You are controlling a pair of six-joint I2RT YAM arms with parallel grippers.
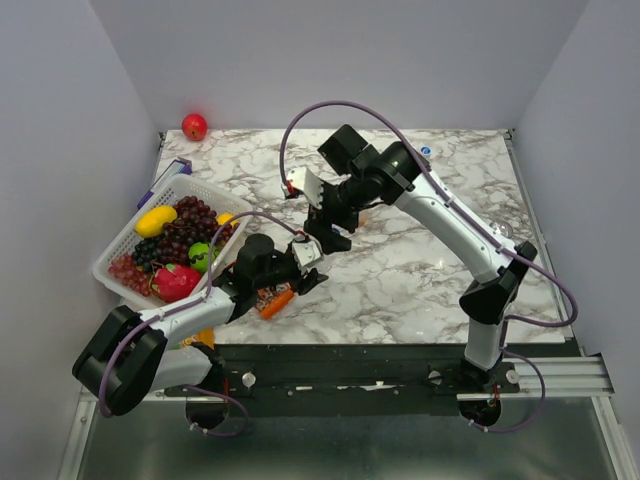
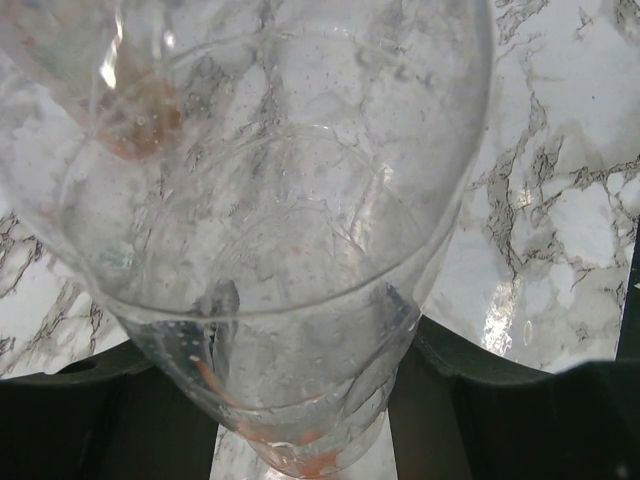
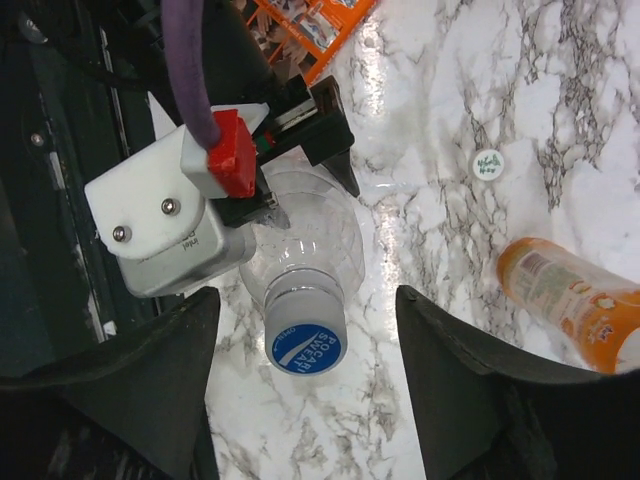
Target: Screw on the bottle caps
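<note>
A clear bottle (image 3: 305, 240) is held off the marble table by my left gripper (image 2: 310, 400), which is shut on its body; the bottle fills the left wrist view. A blue bottle cap (image 3: 305, 345) with white lettering sits on its neck. My right gripper (image 3: 305, 300) is open, its two dark fingers (image 3: 150, 380) standing well apart on either side of the cap without touching it. The bottle with orange liquid (image 3: 570, 300) lies on its side to the right. A whitish cap (image 3: 487, 163) lies loose on the table. Another blue cap (image 1: 425, 152) rests at the back.
A white basket (image 1: 120, 255) of toy fruit stands at the left, a red apple (image 1: 194, 126) in the back left corner. An orange packet (image 1: 275, 298) lies under the left arm near the front edge. Both arms (image 1: 440, 215) cross over the table's middle.
</note>
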